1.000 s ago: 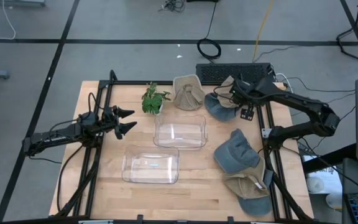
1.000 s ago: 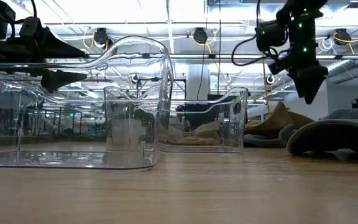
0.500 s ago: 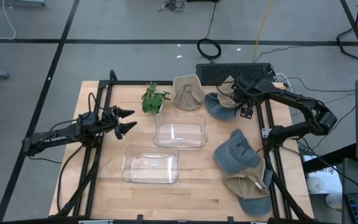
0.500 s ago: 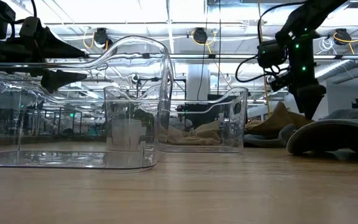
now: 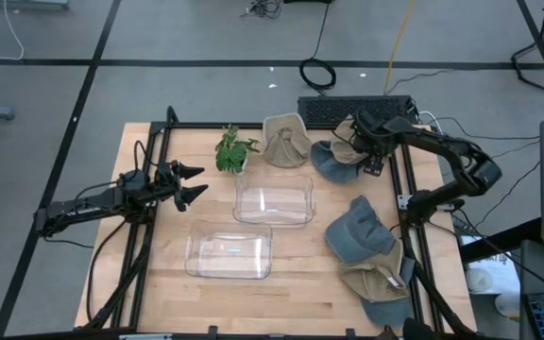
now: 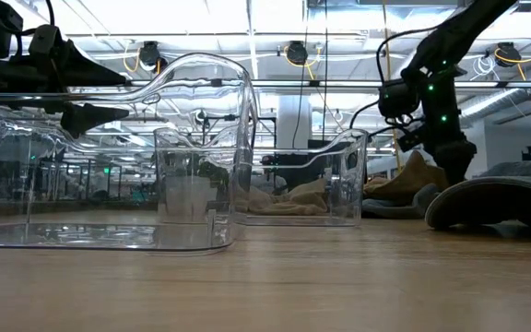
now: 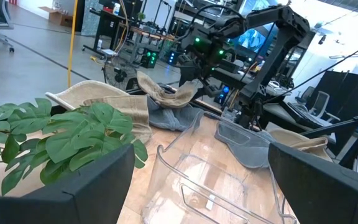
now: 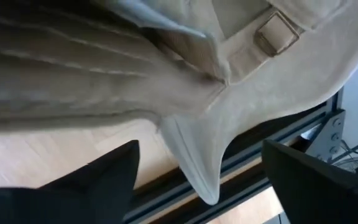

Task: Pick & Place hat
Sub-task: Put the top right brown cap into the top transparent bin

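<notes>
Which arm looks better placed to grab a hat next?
The right one. Its fingers sit spread right over the tan hat at the table's far right corner, while the left gripper hovers by the plant.

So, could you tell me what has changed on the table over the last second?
The right gripper has dropped and drawn in toward the back of the table, onto the tan hat at the far right corner. Its fingers straddle the hat's edge without having closed on it yet. The left gripper stayed open and hovering, and the other hats, both clear bins and the plant stayed put.

Both grippers' jaws apart, empty.
</notes>
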Available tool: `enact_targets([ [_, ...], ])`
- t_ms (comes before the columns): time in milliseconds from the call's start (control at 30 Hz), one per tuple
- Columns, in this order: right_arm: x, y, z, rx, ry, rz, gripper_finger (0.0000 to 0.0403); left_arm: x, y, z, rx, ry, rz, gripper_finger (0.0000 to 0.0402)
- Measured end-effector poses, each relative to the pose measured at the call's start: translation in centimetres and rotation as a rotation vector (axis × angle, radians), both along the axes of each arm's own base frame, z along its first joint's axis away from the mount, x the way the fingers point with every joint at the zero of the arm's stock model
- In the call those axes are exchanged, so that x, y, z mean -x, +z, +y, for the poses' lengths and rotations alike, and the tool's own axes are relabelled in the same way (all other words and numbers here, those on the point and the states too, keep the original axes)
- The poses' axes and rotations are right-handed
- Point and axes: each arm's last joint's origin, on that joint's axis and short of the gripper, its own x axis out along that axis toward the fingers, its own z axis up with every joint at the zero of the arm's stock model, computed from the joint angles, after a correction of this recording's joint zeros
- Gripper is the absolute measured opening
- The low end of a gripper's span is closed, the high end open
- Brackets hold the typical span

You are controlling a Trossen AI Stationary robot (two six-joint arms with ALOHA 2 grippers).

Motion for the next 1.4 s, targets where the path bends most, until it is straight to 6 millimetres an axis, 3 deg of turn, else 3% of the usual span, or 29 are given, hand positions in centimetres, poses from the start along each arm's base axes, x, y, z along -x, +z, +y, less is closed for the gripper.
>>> enact_targets([
  [167, 0.1, -0.4, -0.3, -0.014, -0.010, 0.020, 0.0232, 0.0, 0.0, 0.0, 0.000, 0.000, 0.000, 0.0379],
  [467, 0.1, -0.5, -0.3, -0.018, -0.013, 0.022, 0.0035, 0.0, 0.0, 0.0, 0.000, 0.000, 0.000, 0.0379],
  [533, 0.1, -0.5, -0.3, -0.014, -0.009, 0.024, 0.0011, 0.0, 0.0, 0.0, 0.000, 0.000, 0.000, 0.0379],
  [800, 0.4, 0.7, 0.1, 0.053, 0.000, 0.032, 0.0004, 0.0, 0.0, 0.0, 0.000, 0.000, 0.000, 0.0379],
  [1100, 2.0, 4.4, 2.2, 0.147, -0.039, -0.040, 0.0002, 0.0, 0.0, 0.0, 0.000, 0.000, 0.000, 0.0379],
  [1400, 3.6, 6.7, 4.6, 0.207, -0.121, -0.126, 0.0001, 0.0, 0.0, 0.0, 0.000, 0.000, 0.000, 0.0379],
])
